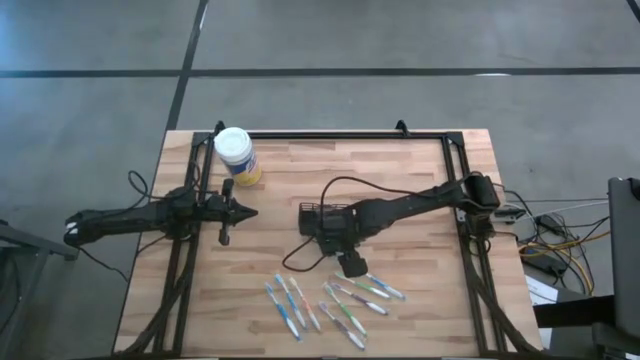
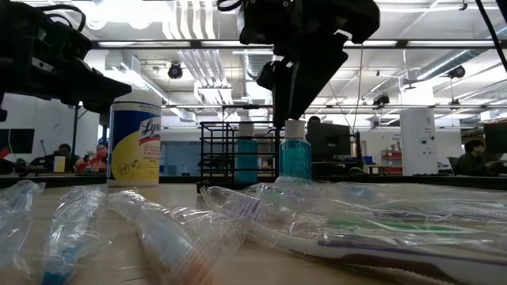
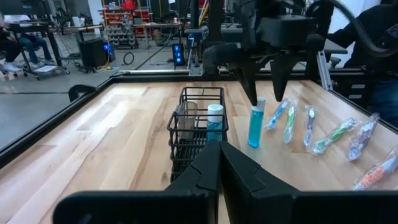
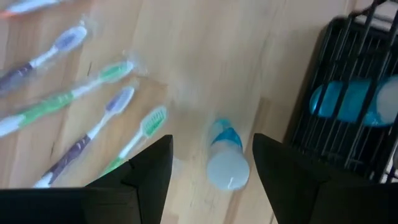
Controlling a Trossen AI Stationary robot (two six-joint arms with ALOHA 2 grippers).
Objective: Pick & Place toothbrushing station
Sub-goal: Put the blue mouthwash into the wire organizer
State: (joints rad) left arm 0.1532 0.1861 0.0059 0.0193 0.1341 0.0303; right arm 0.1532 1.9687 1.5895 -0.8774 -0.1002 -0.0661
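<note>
The black mesh holder box (image 1: 320,220) stands on the table's middle and also shows in the left wrist view (image 3: 196,127). A blue bottle with a white cap (image 3: 214,119) stands upright inside it. A second blue bottle (image 3: 255,124) stands upright on the wood just on the near side of the box. My right gripper (image 4: 211,149) is open and points down over this bottle; its fingers stand on either side of the white cap (image 4: 227,170), with gaps showing. My left gripper (image 1: 240,212) is shut and empty, left of the box.
Several plastic-wrapped toothbrushes (image 1: 330,300) lie in a row toward the near edge. A yellow canister with a white lid (image 1: 237,155) stands at the far left. A black frame (image 1: 330,134) runs along the table's edges. Bare wood lies to the right of the box.
</note>
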